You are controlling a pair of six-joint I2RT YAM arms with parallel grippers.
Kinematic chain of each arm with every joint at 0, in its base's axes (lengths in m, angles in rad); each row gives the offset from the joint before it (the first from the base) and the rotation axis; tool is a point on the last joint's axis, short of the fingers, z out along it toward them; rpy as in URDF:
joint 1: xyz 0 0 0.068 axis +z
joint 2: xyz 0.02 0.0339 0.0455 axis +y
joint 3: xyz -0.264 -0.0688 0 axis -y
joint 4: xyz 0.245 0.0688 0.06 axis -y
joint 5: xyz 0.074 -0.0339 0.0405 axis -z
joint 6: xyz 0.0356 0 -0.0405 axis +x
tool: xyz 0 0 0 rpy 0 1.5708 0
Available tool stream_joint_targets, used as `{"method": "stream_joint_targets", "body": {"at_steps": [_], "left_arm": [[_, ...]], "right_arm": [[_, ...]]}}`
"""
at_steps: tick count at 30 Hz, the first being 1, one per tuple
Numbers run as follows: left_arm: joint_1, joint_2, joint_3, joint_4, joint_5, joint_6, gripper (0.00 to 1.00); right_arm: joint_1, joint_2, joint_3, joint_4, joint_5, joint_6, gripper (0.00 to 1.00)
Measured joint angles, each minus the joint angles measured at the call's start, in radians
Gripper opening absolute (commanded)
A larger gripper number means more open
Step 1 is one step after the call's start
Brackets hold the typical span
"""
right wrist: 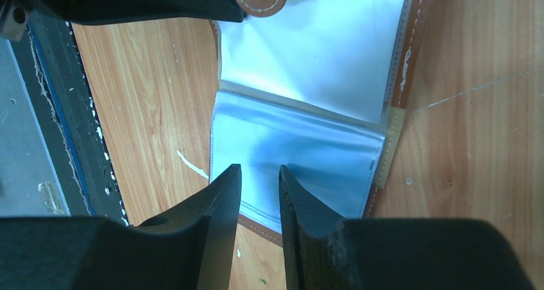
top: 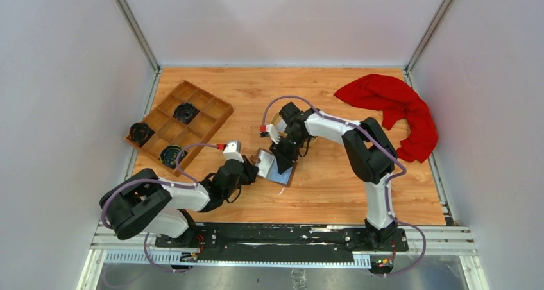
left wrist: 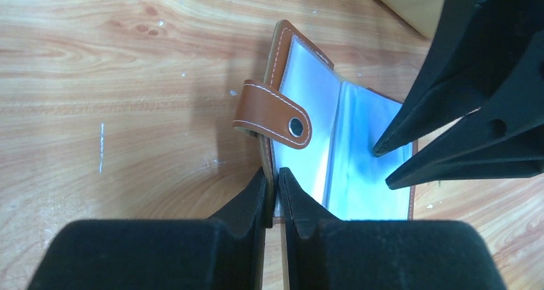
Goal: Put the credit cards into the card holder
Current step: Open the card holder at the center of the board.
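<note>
1. Got the left gripper pinched tight on the brown cover edge of the card holder, with the snap strap flopped open just above.
2. Got the right gripper with jaws a little apart, tips down on the clear sleeves. Can see just clear sleeve between them.
3. Holder itself: lying open on the table, front-middle, right between the two grippers.
4. Progress-wise, looks like early days. Opened and pinned, sure, but zero credit cards in view anywhere, and empty-looking sleeves as far as can be told. Probably still left to do: fetching every card and sliding it in.
5. Edges to mind: thin floppy sleeve lips, likely to buckle under a card. Also both sets of fingers crowded over one small wallet, so not much room for a card to come in.
6. Plenty of bare wood to the right and toward the back. Wooden tray off at the left rear, red cloth at the far right rear, both well apart from the holder.
</note>
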Motion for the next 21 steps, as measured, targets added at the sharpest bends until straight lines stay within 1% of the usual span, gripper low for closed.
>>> {"method": "stream_joint_targets", "body": {"at_steps": [2, 7, 9, 11, 16, 20, 21], "left_arm": [[0.012, 0.014, -0.009, 0.014, 0.018, -0.031, 0.12], [0.031, 0.051, -0.021, 0.039, 0.045, -0.124, 0.3], [0.037, 0.052, -0.02, 0.043, 0.057, -0.148, 0.46], [0.037, 0.04, -0.017, 0.042, 0.078, -0.158, 0.59], [0.037, -0.055, -0.019, -0.033, 0.113, -0.151, 0.78], [0.037, -0.182, -0.04, -0.113, 0.118, -0.132, 0.84], [0.037, -0.217, -0.046, -0.127, 0.12, -0.124, 0.87]], "right_arm": [[-0.001, 0.002, 0.003, -0.003, 0.0, 0.0, 0.33], [-0.002, 0.002, 0.005, -0.016, -0.012, -0.013, 0.35], [-0.004, -0.005, 0.003, -0.023, -0.025, -0.024, 0.35], [-0.004, -0.018, -0.005, -0.027, -0.027, -0.035, 0.36], [-0.004, -0.065, -0.021, -0.04, -0.033, -0.062, 0.36], [-0.004, -0.094, -0.022, -0.053, -0.071, -0.082, 0.36], [-0.004, -0.102, -0.022, -0.059, -0.083, -0.089, 0.36]]}}
